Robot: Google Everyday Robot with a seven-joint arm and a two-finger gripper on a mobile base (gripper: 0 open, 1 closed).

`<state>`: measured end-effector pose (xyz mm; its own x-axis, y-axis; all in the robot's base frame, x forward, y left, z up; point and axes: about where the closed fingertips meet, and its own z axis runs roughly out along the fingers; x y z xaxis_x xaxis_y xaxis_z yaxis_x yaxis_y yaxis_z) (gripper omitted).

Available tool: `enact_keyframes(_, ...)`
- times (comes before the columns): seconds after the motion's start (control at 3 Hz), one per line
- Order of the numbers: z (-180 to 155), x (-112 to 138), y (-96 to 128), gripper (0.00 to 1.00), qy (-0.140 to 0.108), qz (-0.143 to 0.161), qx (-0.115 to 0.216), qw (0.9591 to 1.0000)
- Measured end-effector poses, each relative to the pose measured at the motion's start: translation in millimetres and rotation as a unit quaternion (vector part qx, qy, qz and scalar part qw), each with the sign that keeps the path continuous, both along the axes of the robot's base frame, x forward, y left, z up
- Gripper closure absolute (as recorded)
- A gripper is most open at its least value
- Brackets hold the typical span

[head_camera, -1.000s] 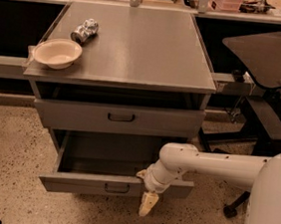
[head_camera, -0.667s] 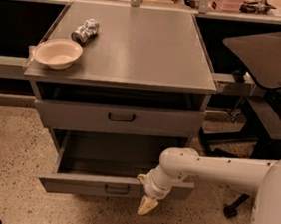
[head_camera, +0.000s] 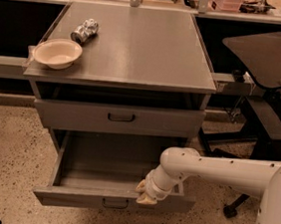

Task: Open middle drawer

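Observation:
The middle drawer (head_camera: 113,201) is pulled out of the grey metal cabinet, and its inside (head_camera: 110,166) shows as bare. A small dark loop handle (head_camera: 115,203) sits at the centre of its front. My gripper (head_camera: 144,194) is at the top edge of the drawer front, right of the handle. My white arm (head_camera: 214,172) reaches in from the right. The drawer above (head_camera: 120,118) is closed and has its own dark handle.
On the cabinet top (head_camera: 137,48) stand a cream bowl (head_camera: 57,53) at the front left and a crumpled silver can or wrapper (head_camera: 85,30) behind it. A dark office chair (head_camera: 268,67) stands close on the right. Speckled floor lies in front.
My gripper has closed on the drawer's top edge. The drawer is open slightly further.

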<state>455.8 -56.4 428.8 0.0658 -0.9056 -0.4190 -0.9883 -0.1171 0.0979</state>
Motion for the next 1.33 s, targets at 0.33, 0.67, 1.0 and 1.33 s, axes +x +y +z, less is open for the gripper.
enact_keyframes(0.33, 14, -8, 8, 0.81, -0.01, 0.014, -0.003, 0.9999)
enact_keyframes(0.67, 15, -8, 8, 0.81, -0.01, 0.014, -0.003, 0.9999)
enact_keyframes(1.0, 22, -12, 10, 0.62, -0.02, 0.023, -0.006, 0.9995)
enact_keyframes(1.33, 46, -21, 16, 0.39, -0.047, 0.047, -0.014, 0.9977)
